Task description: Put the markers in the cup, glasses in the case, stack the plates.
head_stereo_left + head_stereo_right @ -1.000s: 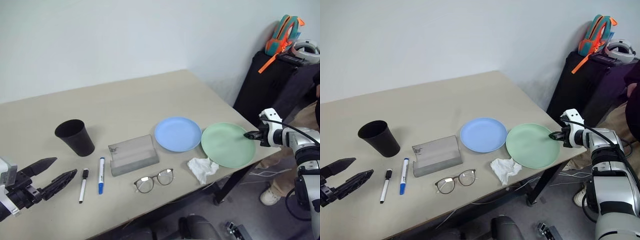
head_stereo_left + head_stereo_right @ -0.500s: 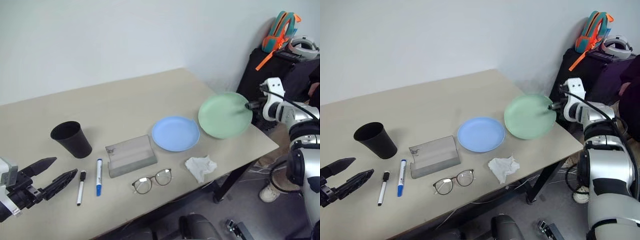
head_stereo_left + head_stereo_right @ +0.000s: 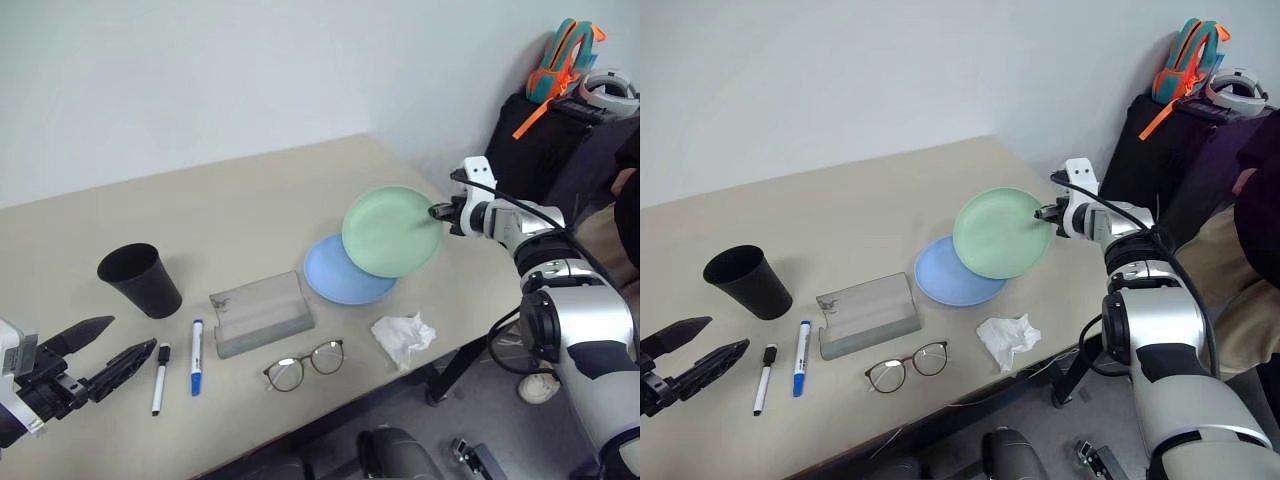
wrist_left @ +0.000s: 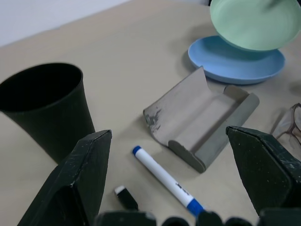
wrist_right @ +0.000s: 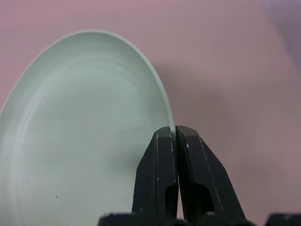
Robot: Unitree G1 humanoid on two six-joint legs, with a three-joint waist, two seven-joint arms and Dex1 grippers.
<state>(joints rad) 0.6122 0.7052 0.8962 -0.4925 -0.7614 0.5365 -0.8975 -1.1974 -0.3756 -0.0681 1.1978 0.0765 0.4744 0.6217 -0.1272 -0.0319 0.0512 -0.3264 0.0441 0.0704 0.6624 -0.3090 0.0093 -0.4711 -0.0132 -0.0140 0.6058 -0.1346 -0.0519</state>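
The right gripper (image 3: 434,211) has its jaws clenched on the rim of the mint green plate (image 3: 391,230), holding it tilted in the air above the bench (image 3: 250,215). The plate hangs over the far right part of the light blue plate (image 3: 338,280), which lies flat on the bench toward the right edge; from the head views I cannot tell whether the two plates touch. In the right wrist view the two black fingers (image 5: 157,174) are pressed together on the plate's edge.

The left gripper (image 3: 100,352) hovers off the near left corner of the bench with its jaws released and spread wide, holding nothing. Just beyond it lie the two markers side by side: the black-capped marker (image 3: 158,378) and the blue-capped marker (image 3: 195,356), near each other but not touching. The black cup (image 3: 141,279) stands upright behind them, toward the left edge.

The grey glasses case (image 3: 259,311) lies open in the middle of the bench, left of the blue plate. The glasses (image 3: 305,362) rest near the front edge, just in front of the case. A crumpled white tissue (image 3: 403,336) sits near the front right corner, in front of the plates.
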